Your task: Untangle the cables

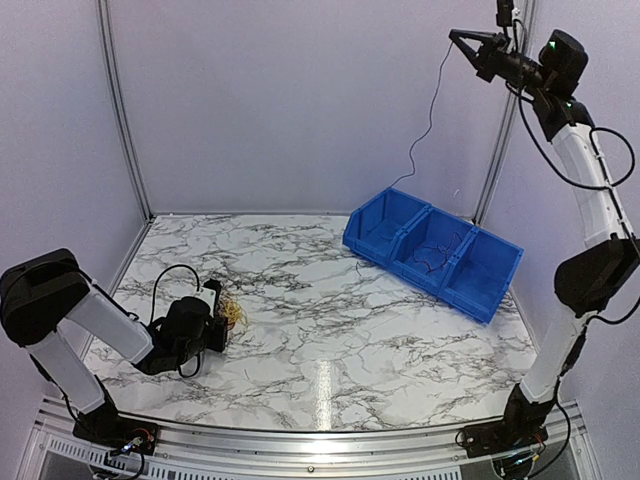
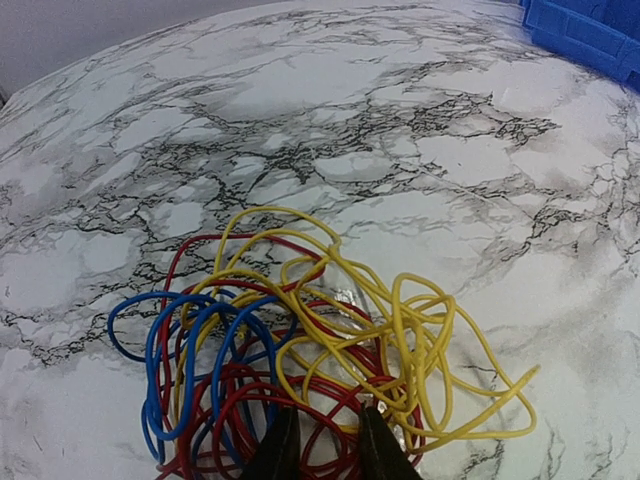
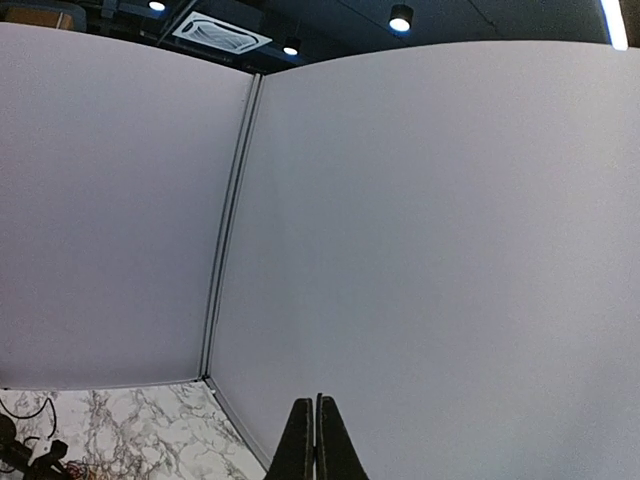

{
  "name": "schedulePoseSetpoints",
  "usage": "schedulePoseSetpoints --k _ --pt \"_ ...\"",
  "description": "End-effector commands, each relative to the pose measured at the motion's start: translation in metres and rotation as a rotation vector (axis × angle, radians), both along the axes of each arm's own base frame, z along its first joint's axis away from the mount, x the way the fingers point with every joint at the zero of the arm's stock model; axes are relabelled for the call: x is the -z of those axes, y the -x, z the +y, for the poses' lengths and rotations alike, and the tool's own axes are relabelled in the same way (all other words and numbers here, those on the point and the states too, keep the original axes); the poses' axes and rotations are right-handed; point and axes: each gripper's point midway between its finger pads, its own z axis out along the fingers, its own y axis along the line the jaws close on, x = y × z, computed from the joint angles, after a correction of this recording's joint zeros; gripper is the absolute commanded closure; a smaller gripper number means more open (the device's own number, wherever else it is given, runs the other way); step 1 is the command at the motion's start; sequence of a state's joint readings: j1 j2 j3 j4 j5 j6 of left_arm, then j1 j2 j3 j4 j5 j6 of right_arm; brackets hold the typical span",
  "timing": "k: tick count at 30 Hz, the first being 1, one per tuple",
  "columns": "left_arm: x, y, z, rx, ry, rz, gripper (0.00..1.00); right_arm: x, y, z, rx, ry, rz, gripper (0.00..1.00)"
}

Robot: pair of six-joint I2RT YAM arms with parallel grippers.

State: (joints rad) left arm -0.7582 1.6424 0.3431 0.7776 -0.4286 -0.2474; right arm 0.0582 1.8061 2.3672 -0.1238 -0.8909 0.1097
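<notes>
The cables (image 2: 300, 360) lie on the marble table as a small tangle of blue, red and yellow loops, seen at the left in the top view as cables (image 1: 233, 308). My left gripper (image 2: 328, 410) is low over the tangle's near side. Its fingers stand a little apart, open, with red loops lying in the gap. In the top view the left gripper (image 1: 218, 318) touches the bunch. My right gripper (image 1: 453, 34) is raised high at the back right, shut on a thin dark cable (image 1: 432, 100) that hangs down freely. The right wrist view shows the right gripper (image 3: 316, 400) pressed together against the wall.
A blue bin (image 1: 430, 250) with three compartments stands at the back right; a dark wire (image 1: 432, 262) lies in its middle compartment. The bin's corner (image 2: 590, 30) shows in the left wrist view. Grey walls close the back and both sides.
</notes>
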Motion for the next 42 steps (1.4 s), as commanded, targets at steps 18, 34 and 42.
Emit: schedulePoseSetpoints --k 18,34,42 --pt "-0.008 0.008 0.017 -0.052 -0.002 0.014 0.73 0.278 -0.215 -0.025 0.383 0.284 0.299 1.00" --pt "-0.005 0.009 0.019 -0.070 0.011 0.022 0.69 0.198 -0.148 0.022 0.219 0.239 0.213 1.00" --pt "-0.006 0.013 0.024 -0.077 0.013 0.019 0.68 0.147 -0.118 0.044 0.193 0.189 0.134 1.00"
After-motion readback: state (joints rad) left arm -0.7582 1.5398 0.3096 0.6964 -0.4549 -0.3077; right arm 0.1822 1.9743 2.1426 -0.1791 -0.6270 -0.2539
